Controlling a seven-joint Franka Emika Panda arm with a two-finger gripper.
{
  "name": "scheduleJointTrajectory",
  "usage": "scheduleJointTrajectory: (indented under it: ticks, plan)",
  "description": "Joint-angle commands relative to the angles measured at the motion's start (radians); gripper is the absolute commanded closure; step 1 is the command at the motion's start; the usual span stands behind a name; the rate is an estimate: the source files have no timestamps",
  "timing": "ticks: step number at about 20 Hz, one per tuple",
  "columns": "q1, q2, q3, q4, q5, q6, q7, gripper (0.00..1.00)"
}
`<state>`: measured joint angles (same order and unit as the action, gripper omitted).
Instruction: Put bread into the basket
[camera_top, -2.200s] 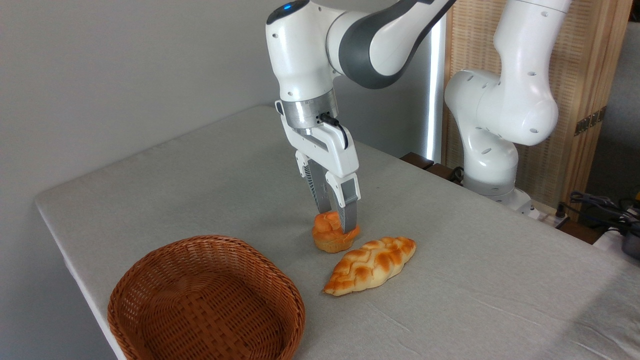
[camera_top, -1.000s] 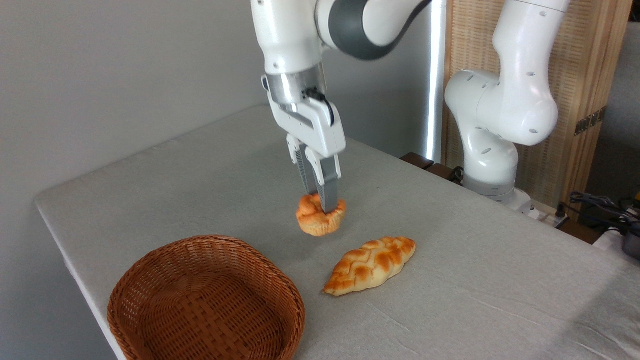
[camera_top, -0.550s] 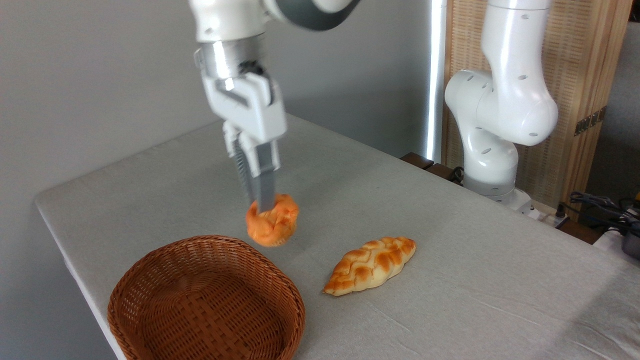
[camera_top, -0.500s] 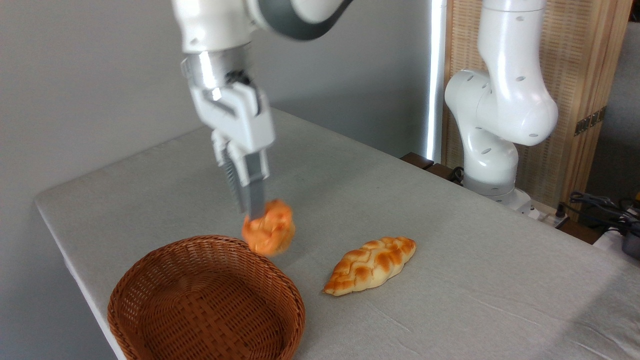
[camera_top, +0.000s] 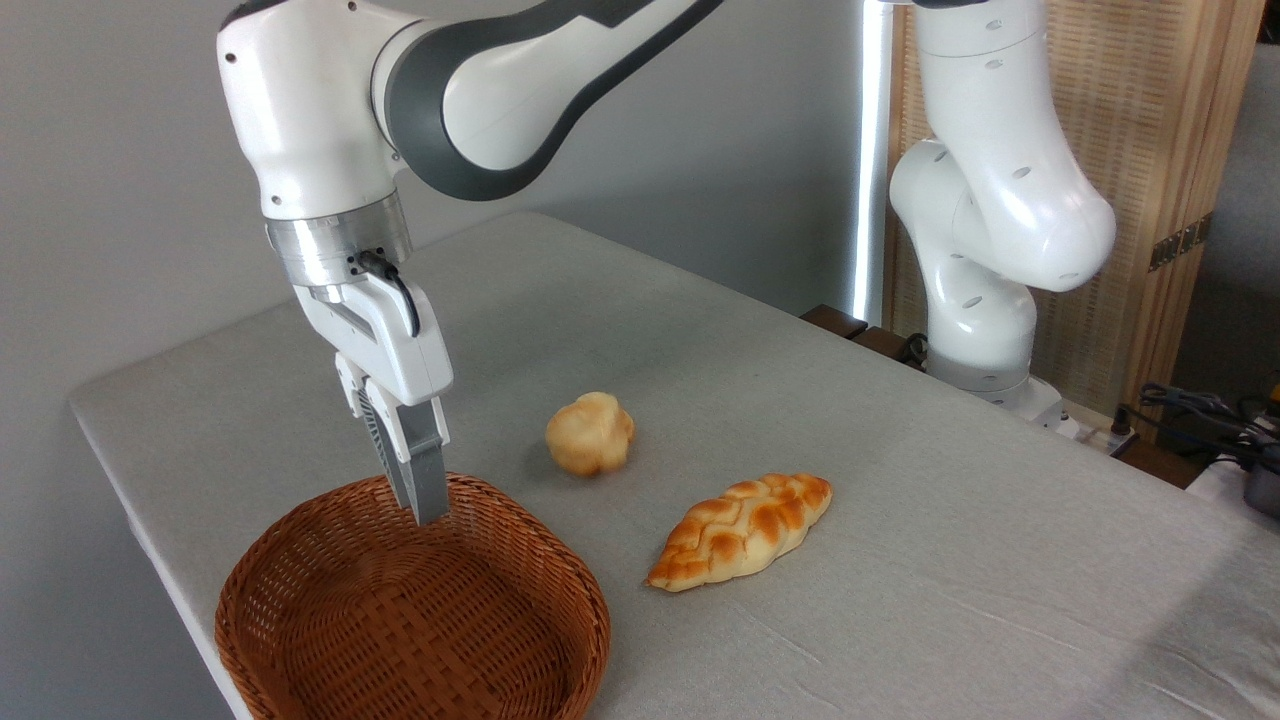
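the white arm's grey-fingered gripper (camera_top: 425, 512) hangs pressed together and empty over the reddish-brown woven wicker basket (camera_top: 300, 640), while the small round pale-golden bun (camera_top: 590, 433) lies on the table, outside it.

It looked like a robotics lab set up in a plain room: a white arm (camera_top: 990, 200) stood bolted beside a cloth-covered bench (camera_top: 900, 560), with grey walls (camera_top: 120, 180), a slatted wooden screen (camera_top: 1170, 120) and loose cables (camera_top: 1200, 410) behind.
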<state>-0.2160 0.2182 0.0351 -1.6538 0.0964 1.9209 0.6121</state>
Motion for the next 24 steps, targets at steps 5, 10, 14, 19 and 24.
scheduleJointTrajectory:
  ticks: [5, 10, 14, 19, 24]
  plan:
    - [0.003, -0.086, 0.014, 0.005, -0.027, -0.028, -0.014, 0.52]
    - [0.024, -0.198, 0.002, -0.012, -0.027, -0.195, -0.002, 0.00]
    - [0.030, -0.298, -0.033, -0.151, -0.027, -0.229, 0.005, 0.00]
    - [0.023, -0.374, -0.089, -0.326, -0.027, -0.148, 0.005, 0.00]
    - [0.021, -0.411, -0.138, -0.454, -0.047, -0.103, 0.000, 0.00]
